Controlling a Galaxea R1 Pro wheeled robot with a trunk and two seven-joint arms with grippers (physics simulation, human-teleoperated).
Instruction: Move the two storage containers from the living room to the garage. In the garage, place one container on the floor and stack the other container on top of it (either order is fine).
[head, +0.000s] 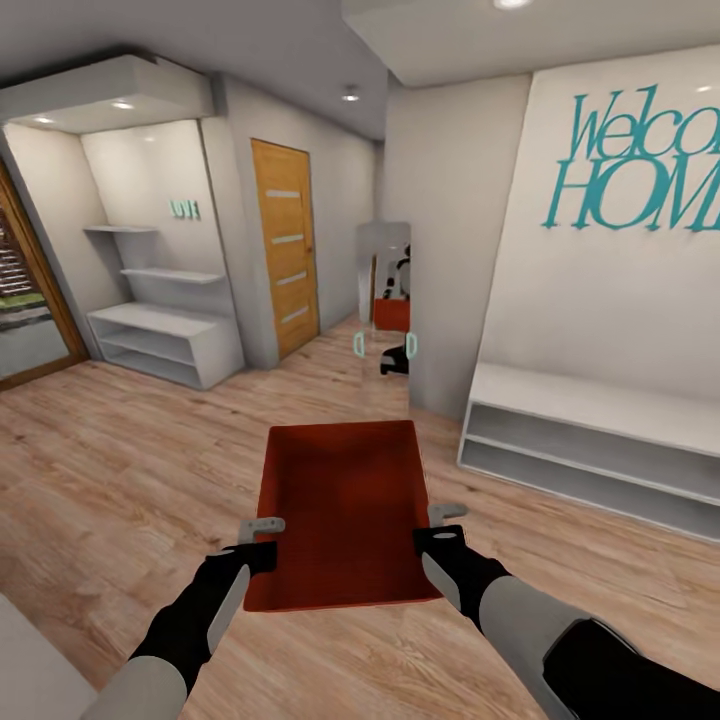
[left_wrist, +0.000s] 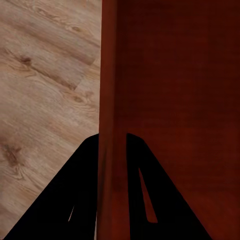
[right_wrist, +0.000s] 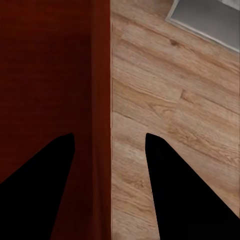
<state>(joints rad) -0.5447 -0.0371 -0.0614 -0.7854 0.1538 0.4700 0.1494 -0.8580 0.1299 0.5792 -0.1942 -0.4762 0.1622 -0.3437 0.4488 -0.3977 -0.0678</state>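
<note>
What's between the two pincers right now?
The storage container: in the head view it spans from left pincer to right pincer, each straddling a side wall. Both wrist views show the wall between the fingers.

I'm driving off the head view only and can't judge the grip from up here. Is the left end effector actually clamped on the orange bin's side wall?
Observer: Yes. In the left wrist view, the left end effector has one finger on each side of the storage container wall, tight against it.
Operator: Does the right side look the same?
Observer: No. The right end effector straddles the opposite wall, but its fingers stand apart from it. The wood floor shows between the outer finger and the wall.
</note>
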